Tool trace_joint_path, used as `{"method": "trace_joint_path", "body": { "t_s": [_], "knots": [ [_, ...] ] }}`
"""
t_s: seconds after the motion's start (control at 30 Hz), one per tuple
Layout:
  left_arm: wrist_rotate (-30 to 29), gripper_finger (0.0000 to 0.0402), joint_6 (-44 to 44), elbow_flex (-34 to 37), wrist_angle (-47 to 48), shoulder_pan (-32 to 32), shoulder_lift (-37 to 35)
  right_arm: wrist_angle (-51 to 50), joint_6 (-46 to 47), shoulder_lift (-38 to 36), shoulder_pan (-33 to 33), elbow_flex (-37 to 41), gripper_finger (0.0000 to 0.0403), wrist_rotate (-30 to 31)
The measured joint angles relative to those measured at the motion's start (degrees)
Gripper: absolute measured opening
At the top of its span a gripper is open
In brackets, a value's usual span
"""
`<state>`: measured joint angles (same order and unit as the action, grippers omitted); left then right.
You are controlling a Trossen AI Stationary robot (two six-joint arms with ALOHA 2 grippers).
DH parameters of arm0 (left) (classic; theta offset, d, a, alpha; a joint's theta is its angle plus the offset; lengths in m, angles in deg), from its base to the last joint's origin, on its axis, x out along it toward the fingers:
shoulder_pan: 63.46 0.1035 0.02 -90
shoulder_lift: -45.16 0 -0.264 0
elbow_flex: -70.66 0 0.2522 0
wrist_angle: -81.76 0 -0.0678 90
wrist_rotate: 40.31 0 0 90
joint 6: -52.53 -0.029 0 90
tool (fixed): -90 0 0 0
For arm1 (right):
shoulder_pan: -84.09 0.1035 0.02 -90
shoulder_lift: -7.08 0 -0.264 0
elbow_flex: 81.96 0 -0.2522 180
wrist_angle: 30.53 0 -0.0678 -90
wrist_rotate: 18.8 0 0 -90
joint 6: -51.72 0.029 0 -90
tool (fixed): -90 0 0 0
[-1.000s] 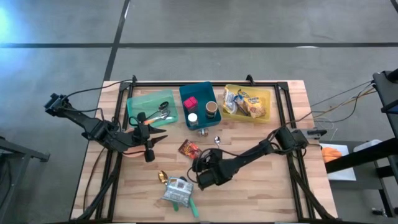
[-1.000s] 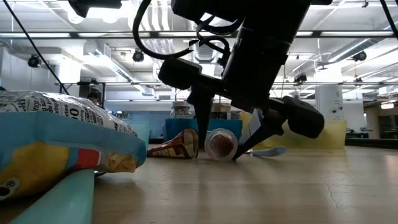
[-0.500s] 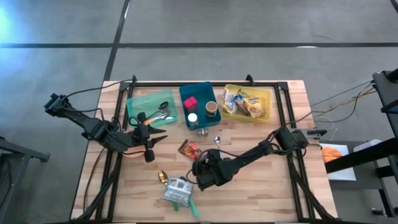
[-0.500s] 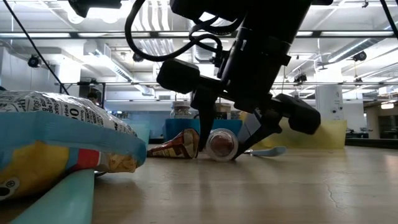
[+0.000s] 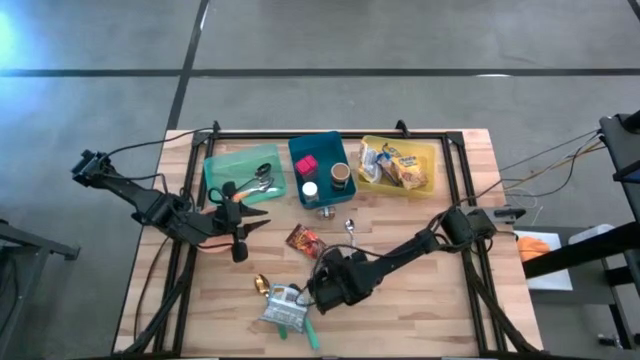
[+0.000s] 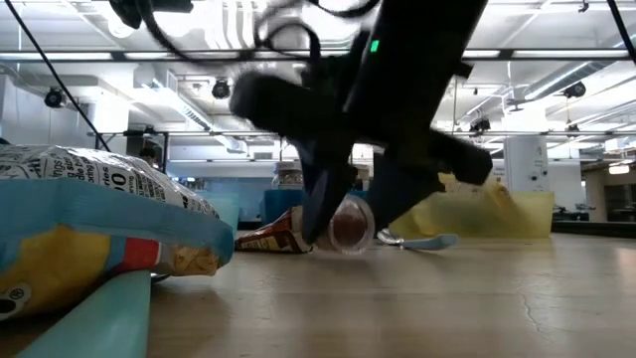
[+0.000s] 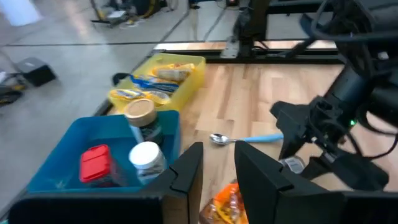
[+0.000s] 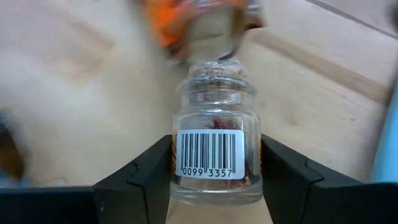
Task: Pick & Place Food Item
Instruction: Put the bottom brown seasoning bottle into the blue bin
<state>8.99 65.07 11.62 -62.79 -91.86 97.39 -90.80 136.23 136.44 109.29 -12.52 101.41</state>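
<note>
Glass jar [image 8: 214,155] fills the right wrist view, seated between the right gripper's [image 8: 214,177] dark fingers [image 8: 146,174], which are clamped on its body with the barcode label facing the camera; wood planks lie behind it. High view: the right gripper [image 5: 325,288] has shifted only slightly toward the near edge, close to the grey pouch [image 5: 283,305], so the jar appears gripped and the lift stage begun; the left gripper [image 5: 240,220] waits beside the green bin [image 5: 215,165], its fingers slightly apart on nothing. The blue bin [image 5: 300,150] and yellow bin [image 5: 440,165] stand along the far edge. Low view: the arm is smeared with motion where it was sharp half a second ago; the jar [image 6: 348,227] sits at its tip, and whether it clears the wood cannot be told. Beyond is a lit hall with ceiling strip lights. Left wrist view: a spoon [image 7: 245,138] lies on the planks between the bins and the right arm.
</note>
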Motion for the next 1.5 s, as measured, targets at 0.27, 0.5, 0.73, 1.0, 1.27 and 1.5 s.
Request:
{"method": "trace_joint_path", "body": {
  "t_s": [0.27, 0.5, 0.73, 1.0, 1.27, 1.5],
  "knots": [
    [8.85, 0.0094, 8.79, 0.00, -1.96, 0.00, 0.04, -1.47, -14.33, -0.31, 4.38, -3.76, 0.0188, 1.28],
    [10.73, 0.0094, 15.42, 0.00, -7.33, 0.02, 0.04, -2.70, -20.93, -2.87, 8.11, -4.81, 0.0188, 9.17],
    [11.17, 0.0094, 20.57, -0.02, -12.46, 0.11, 0.04, -2.00, -29.43, -6.37, 10.59, -4.89, 0.0188, 18.63],
    [9.98, 0.0094, 26.50, -0.02, -13.09, 1.05, 0.04, 0.63, -42.17, -8.76, 11.00, -6.47, 0.0188, 27.04],
    [16.04, 0.0094, 34.39, -0.02, -13.15, 1.18, 2.69, 2.31, -58.95, -8.76, 9.91, -11.68, 0.0188, 31.54],
    [22.19, 0.0094, 35.74, -0.02, -13.82, 1.18, 6.55, 2.39, -65.23, -8.76, 9.30, -15.03, 0.0188, 31.60]
  ]
}}
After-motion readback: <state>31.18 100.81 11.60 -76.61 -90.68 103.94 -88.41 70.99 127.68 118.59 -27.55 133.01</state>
